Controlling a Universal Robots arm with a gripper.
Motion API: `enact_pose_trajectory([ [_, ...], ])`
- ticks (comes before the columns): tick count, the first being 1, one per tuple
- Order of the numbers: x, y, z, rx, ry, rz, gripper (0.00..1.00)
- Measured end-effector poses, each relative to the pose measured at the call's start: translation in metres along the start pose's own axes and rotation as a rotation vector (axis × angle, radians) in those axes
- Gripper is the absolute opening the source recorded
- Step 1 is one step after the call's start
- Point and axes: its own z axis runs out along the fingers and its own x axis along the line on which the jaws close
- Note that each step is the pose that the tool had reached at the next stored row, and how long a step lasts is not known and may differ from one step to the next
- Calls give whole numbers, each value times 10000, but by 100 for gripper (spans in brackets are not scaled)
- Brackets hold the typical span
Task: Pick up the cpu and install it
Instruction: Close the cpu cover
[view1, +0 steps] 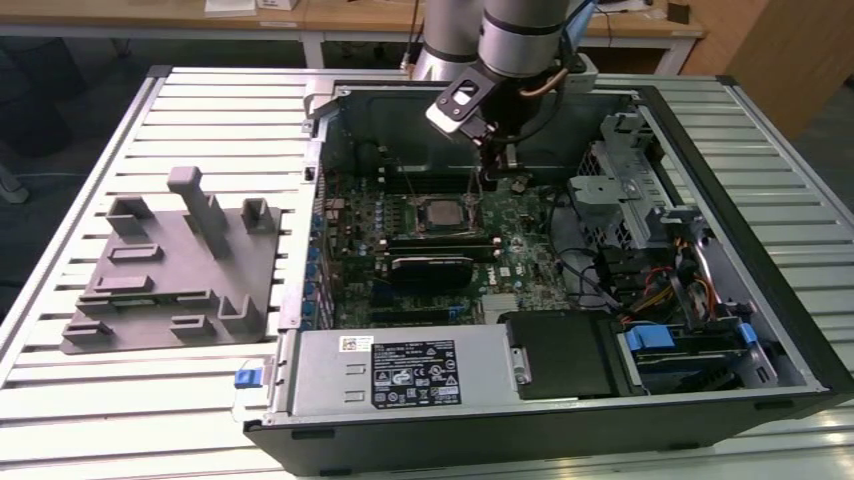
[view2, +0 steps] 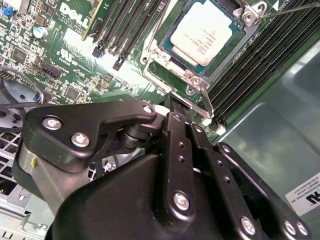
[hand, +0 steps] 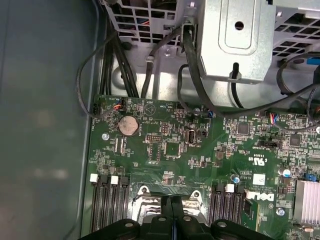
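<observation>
The cpu (view1: 437, 212) lies flat in its socket on the green motherboard (view1: 521, 255), inside the open computer case. In the second wrist view the cpu (view2: 202, 31) shows its pale silvery top, framed by the socket's metal frame (view2: 192, 77). My gripper (view1: 505, 180) hangs over the board just to the exterior view's right of the socket and behind it. Its black fingers (view2: 175, 130) are pressed together with nothing between them. The gripper (view2: 171, 100) ends close to a metal lever bar (view2: 206, 107) at the socket's edge. In the first wrist view the gripper (hand: 172, 201) sits over the socket's edge.
A grey fixture (view1: 174, 265) stands on the slatted table (view1: 134, 400) at the exterior view's left. Black memory slots (view2: 127, 25) flank the socket. Cables (hand: 192, 75) and a metal drive cage (view1: 627, 190) crowd the case's right side, and a power supply (view1: 400, 370) fills the front.
</observation>
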Motion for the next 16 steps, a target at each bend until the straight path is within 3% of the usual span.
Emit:
enact_pose_trajectory([
  [11,1,-71,25,0,1,-1,12],
  [16,5,-204,57,0,0,-1,12],
])
